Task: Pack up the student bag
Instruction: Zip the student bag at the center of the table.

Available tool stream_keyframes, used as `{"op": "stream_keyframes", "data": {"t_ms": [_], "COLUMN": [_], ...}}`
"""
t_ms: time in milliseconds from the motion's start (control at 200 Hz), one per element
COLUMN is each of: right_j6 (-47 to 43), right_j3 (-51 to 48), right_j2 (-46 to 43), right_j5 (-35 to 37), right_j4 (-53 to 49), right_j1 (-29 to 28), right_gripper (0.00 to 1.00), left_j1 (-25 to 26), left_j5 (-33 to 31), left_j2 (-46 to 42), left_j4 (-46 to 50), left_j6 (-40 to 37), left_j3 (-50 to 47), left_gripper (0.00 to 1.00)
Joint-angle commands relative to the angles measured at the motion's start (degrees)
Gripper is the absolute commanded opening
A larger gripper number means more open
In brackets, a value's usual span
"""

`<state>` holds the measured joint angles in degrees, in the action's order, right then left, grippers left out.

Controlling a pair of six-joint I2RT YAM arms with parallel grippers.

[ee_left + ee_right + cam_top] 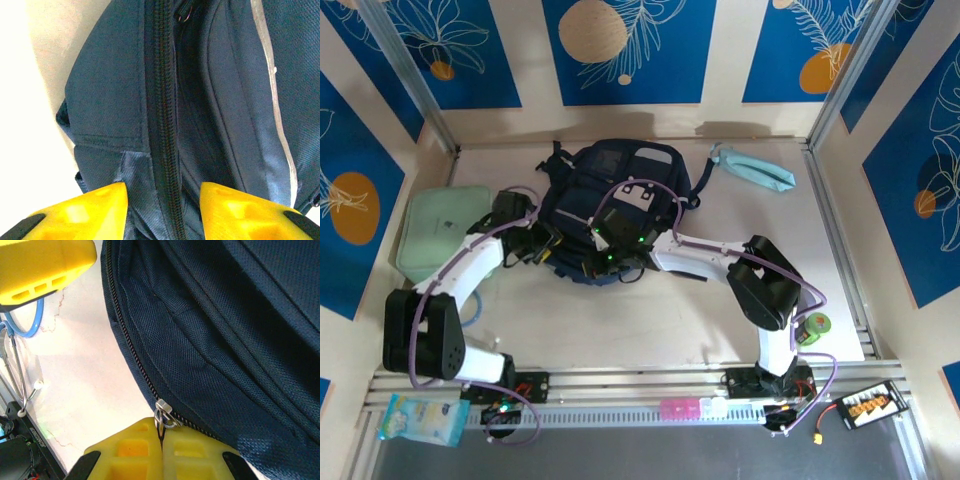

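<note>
- Up close, the right tool point(161, 440) has its yellow jaws pressed together on the small metal zip pull point(163, 412) of the student bag point(215, 330).
- The left tool point(162, 210) stands partly apart, one jaw on each side of a dark zip point(162, 100) that runs up the bag's side. It holds nothing that can be seen.
- In that close view the zip's teeth are meshed shut along the stretch that shows.
- From above, the navy student bag point(620, 190) lies at the far middle of the bench point(720, 320), with both arms reaching in to its near edge.
- A mint-green case point(440, 235) lies on the left of the bench, and a teal pouch point(755, 168) lies to the right of the bag. Both are outside it.
- Judging from this, packing has barely begun: the bag needs opening, then loose items must go in and the zip be closed.
</note>
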<state>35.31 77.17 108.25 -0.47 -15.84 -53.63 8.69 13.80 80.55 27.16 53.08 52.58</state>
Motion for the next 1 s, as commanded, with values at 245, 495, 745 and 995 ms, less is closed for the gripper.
{"op": "stream_keyframes", "data": {"t_ms": [245, 495, 745, 995], "right_j6": [-1.10, -0.26, 1.21, 1.70], "right_j3": [1.55, 1.23, -1.95, -9.13], "right_j2": [-0.49, -0.80, -4.67, -10.57], "right_j5": [-0.68, 0.93, 5.79, 14.76], "right_j4": [1.42, 0.70, -6.71, -15.33], "right_j1": [-1.13, -1.01, -0.15, 1.79], "right_gripper": [0.01, 0.01, 0.02, 0.06], "left_j1": [3.05, 3.53, 3.51, 3.36], "left_j5": [-2.95, -6.30, -11.29, -13.70], "left_j2": [5.57, 5.47, 4.19, 2.68], "left_j4": [0.27, 1.25, 3.24, 3.80], "left_j6": [0.64, 0.67, -1.15, -2.10], "left_j3": [2.57, 1.30, 1.96, 2.71], "left_gripper": [0.28, 0.07, 0.00, 0.00]}}
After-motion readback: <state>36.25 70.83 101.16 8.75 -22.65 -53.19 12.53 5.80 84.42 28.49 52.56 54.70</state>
